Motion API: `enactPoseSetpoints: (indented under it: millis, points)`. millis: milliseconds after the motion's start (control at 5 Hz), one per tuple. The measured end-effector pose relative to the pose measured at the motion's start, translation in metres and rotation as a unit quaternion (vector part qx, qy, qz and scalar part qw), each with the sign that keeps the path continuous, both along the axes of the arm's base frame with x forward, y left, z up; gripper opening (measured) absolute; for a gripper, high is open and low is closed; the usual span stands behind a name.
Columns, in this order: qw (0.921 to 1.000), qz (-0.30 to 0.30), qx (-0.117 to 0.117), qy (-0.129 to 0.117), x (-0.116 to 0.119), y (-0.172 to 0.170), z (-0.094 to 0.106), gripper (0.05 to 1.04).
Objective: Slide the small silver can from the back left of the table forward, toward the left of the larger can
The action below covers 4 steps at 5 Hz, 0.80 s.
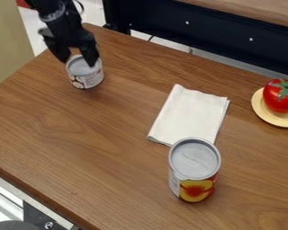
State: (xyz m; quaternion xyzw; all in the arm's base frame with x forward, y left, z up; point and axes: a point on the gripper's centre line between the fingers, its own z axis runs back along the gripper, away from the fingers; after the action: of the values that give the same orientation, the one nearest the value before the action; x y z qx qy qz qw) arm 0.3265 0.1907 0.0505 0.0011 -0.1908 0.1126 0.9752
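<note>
The gripper is at the upper left with its two fingers apart, open just over a short can. One fingertip is by the can's left rim and the other overlaps the right part of its grey lid; whether they touch it I cannot tell. This can stands upright and has a pale printed label. A taller can with a grey lid and a red and yellow label stands upright at the lower right. Just behind it lies a folded white cloth.
At the right edge, a red tomato with a green top sits on a small yellow plate. The wooden table's near edge slants down across the lower left. A dark beam runs behind the table.
</note>
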Motion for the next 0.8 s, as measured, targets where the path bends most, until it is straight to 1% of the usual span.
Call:
enactPoseSetpoints:
  millis: [200, 400, 600, 800]
  points:
    - [0.9971, 0.041, 0.032, -0.055, 0.016, 0.015, 0.004, 0.996]
    - [0.9937, 0.084, 0.048, -0.057, 0.029, 0.030, -0.010, 0.996]
    - [0.9874, 0.134, 0.055, -0.065, 0.042, 0.044, -0.017, 0.996]
    - [0.9819, 0.168, 0.059, -0.065, 0.051, 0.048, -0.022, 0.996]
